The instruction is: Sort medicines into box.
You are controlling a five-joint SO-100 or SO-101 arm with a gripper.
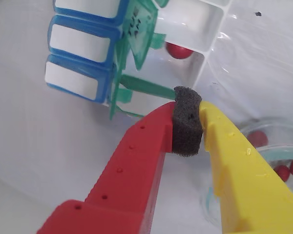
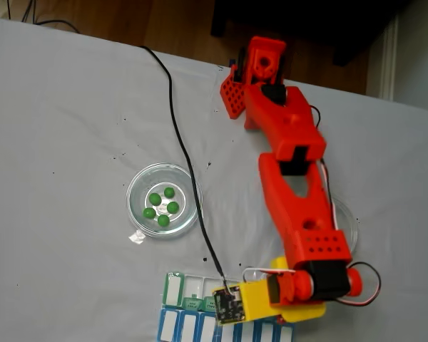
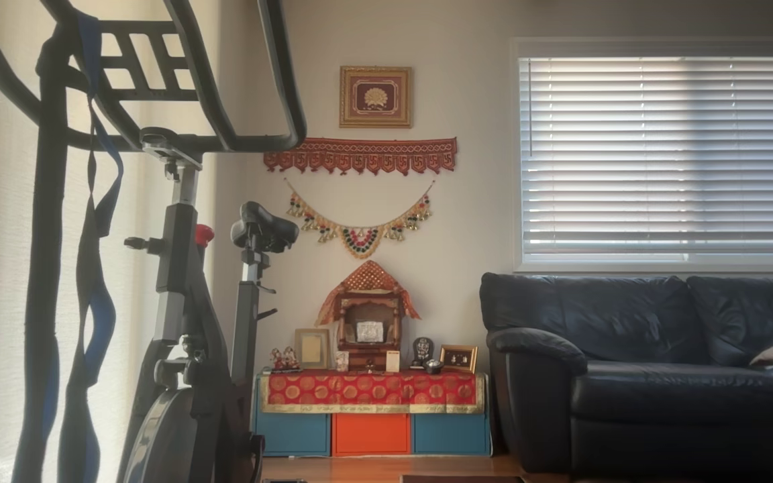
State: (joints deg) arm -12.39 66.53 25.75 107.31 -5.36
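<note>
The gripper hangs low over the box, right at the near edge of the white table. In the wrist view its red finger and yellow finger are squeezed tight on their own gray foam pad — no pill sits between them.

Just past the fingertips, one red pill lies inside an open white cup of the box. A green lid stands up beside that cup, close to the red finger. The blue lids are to the left in this view, and they are closed.

In the fixed view the box sits at the bottom edge of the picture, and the arm stretches over its right part. There is little room here.

A glass dish with five green pills rests to the left of the arm, well apart from it. A black cable runs past that dish toward the box.

Another dish with more red pills lies under the yellow finger in the wrist view.

The far left of the table is bare.
</note>
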